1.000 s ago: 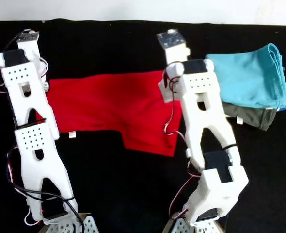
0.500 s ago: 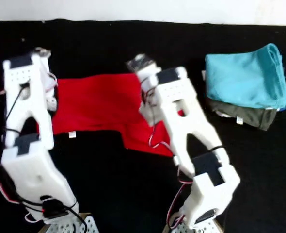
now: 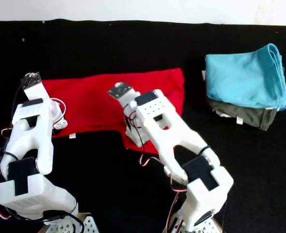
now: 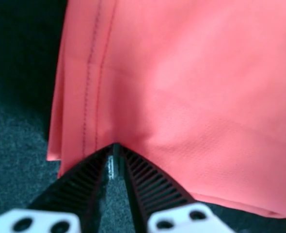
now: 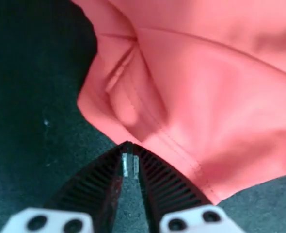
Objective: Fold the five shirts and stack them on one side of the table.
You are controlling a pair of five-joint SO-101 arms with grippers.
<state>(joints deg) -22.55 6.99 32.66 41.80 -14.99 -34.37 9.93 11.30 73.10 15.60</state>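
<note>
The red shirt [image 3: 97, 97] lies with its long axis left-right on the tabletop [image 3: 109, 43], its near hem only met by the closed left fingers [image 4: 80, 177] at its left end and the closed right fingers [image 5: 94, 177] nearer the middle.

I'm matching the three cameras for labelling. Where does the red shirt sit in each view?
High view: the red shirt lies spread across the middle of the black table, ahead of both arms.
Left wrist view: it lies just beyond the left tool, whose shut tips meet its stitched hem.
Right wrist view: it lies just beyond the right tool, edge at the shut tips.
Shared landmark: the black table bordering the shirt's edge.
</note>
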